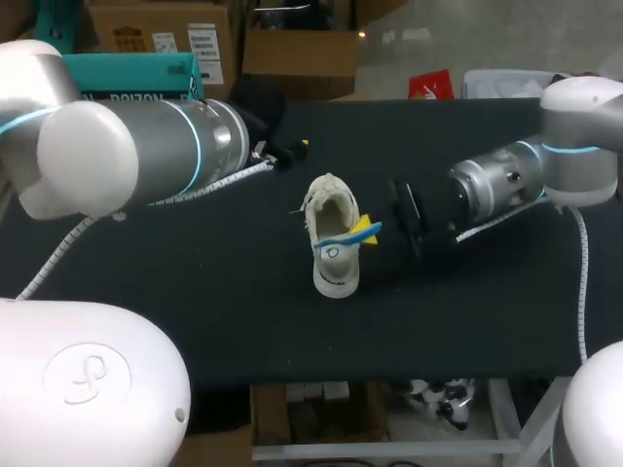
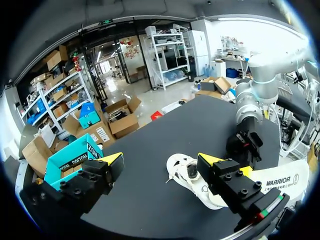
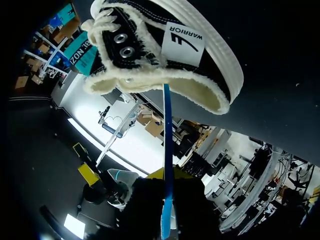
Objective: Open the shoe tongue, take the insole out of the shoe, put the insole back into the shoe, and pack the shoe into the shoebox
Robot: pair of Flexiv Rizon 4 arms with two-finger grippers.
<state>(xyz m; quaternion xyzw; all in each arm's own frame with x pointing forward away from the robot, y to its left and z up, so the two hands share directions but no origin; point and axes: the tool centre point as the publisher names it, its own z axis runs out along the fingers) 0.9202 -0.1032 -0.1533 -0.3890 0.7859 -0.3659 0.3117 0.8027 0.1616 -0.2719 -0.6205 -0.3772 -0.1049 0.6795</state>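
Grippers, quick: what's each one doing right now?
Left gripper: open, holding nothing.
Right gripper: shut on the blue insole.

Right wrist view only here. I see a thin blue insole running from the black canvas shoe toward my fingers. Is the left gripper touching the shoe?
Observer: No. The left gripper is open. The black canvas shoe with a white rubber sole lies ahead of it, clear of both fingers.
Operator: Where is the box?
Observer: The teal cardboard shoebox sits by the far left corner of the black table.
Operator: Is the shoe standing?
Observer: Yes, upright on its sole near the table's middle. The right gripper is at its right side, apparently shut on the thin blue insole.
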